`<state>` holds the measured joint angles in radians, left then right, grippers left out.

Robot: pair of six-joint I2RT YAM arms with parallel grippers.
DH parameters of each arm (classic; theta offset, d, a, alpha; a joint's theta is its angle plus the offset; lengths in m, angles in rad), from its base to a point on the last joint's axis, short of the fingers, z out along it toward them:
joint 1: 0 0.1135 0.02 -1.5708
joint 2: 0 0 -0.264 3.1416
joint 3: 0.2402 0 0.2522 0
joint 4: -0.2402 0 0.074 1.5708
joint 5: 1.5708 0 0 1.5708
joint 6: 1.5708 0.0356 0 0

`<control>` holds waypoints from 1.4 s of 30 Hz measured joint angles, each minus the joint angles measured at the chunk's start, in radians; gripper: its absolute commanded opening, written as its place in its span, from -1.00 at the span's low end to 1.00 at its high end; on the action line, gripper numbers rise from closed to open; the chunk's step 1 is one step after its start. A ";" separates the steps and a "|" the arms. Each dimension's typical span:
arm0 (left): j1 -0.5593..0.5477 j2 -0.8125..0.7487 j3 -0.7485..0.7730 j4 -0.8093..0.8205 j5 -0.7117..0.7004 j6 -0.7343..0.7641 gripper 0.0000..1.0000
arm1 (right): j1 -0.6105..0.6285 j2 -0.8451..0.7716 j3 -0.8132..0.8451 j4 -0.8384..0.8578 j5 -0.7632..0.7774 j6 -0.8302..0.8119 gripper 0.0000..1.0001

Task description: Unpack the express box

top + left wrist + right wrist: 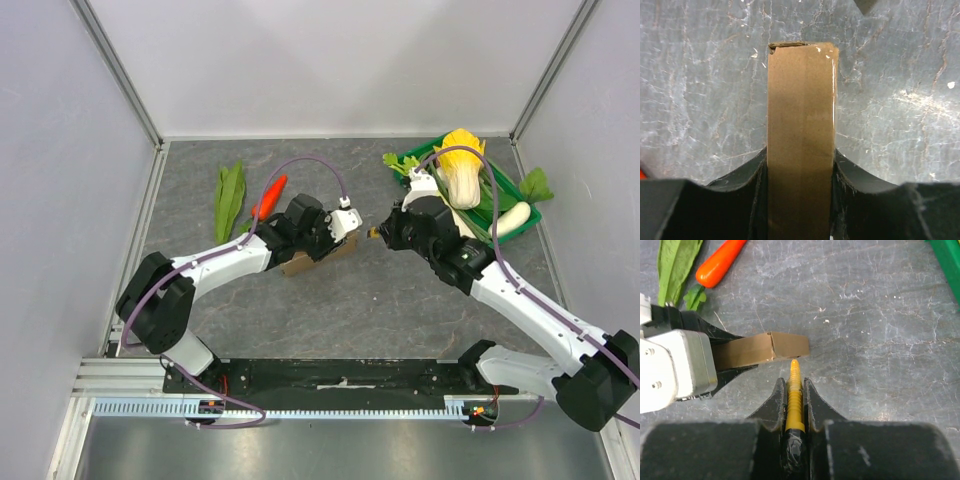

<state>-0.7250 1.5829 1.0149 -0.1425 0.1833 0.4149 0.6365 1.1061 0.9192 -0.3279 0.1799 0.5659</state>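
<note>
A lab test cell: white panel walls (350,60) on aluminium framing (118,70) enclose a grey tabletop (380,300)

Open table (380,300) fronts the express box (303,264); carrot (270,196) and leaf (229,198) lie beyond.

We reach both arms in toward the middle, wrists low and almost facing each other. Our left arm (215,262) stretches forward and to the right; the left gripper (800,165) presses its fingers against both sides of the box (800,90). Our right arm (525,300) bends in from the right; the right gripper (795,387) is clamped on a yellow ribbed stick (794,395), which points toward the left gripper.
</note>
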 measured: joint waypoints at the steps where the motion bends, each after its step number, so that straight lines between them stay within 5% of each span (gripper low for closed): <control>1: -0.001 0.000 -0.002 0.008 -0.003 0.017 -0.38 | 0.000 -0.003 -0.005 0.014 0.003 -0.002 -1.00; 16: -0.006 0.028 0.016 -0.002 -0.017 0.069 -0.41 | 0.000 0.010 -0.061 0.250 -0.013 -0.061 -1.00; 42: -0.006 0.045 0.039 -0.030 -0.005 0.069 -0.40 | -0.001 0.056 -0.072 0.268 -0.056 -0.080 -1.00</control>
<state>-0.7311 1.6283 1.0542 -0.1726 0.1780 0.4835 0.6353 1.1625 0.8467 -0.0597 0.1242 0.4858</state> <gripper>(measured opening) 0.442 0.130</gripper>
